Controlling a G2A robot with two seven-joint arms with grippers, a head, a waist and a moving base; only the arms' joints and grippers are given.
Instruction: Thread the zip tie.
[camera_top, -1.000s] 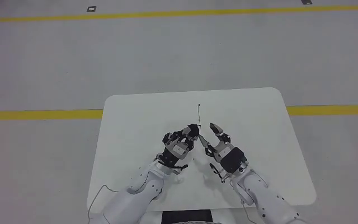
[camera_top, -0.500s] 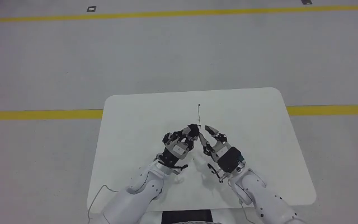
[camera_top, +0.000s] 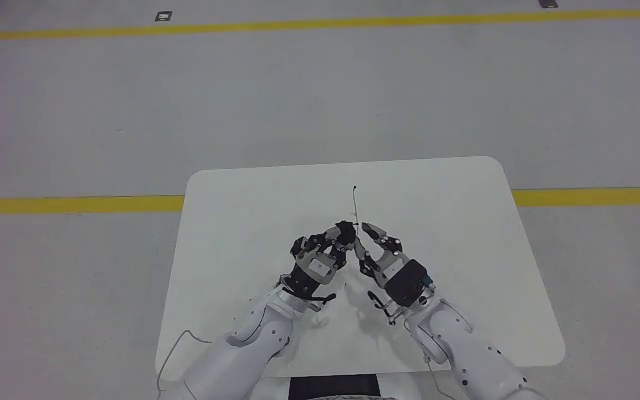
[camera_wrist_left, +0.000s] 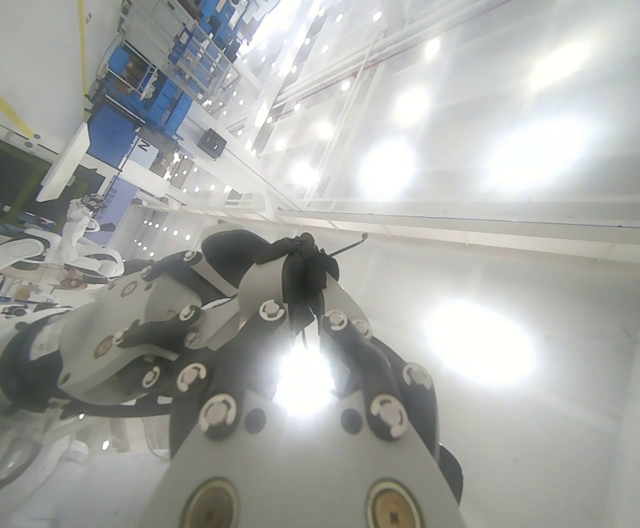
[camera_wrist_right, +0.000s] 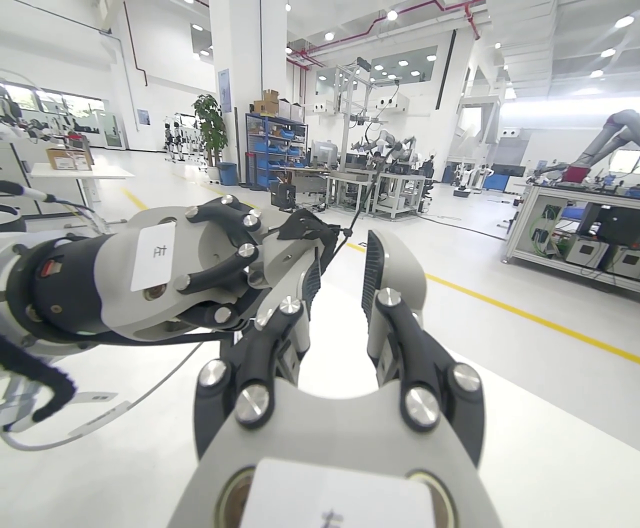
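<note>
Left gripper (camera_top: 343, 236) had its jaws clenched on the black zip tie (camera_top: 356, 208), strip pointing far over the mid tabletop (camera_top: 450, 200), while right gripper (camera_wrist_right: 342, 260), jaws released and empty, hovered just right of it.

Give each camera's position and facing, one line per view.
Top view: overhead, facing down at the table; the left gripper and right gripper show.
Left wrist view: on that wrist, facing up at ceiling lights past the shut left gripper.
Right wrist view: on that wrist, facing level across the floor past the open right gripper.
Shared: all three show the zip tie in the left gripper.
</note>
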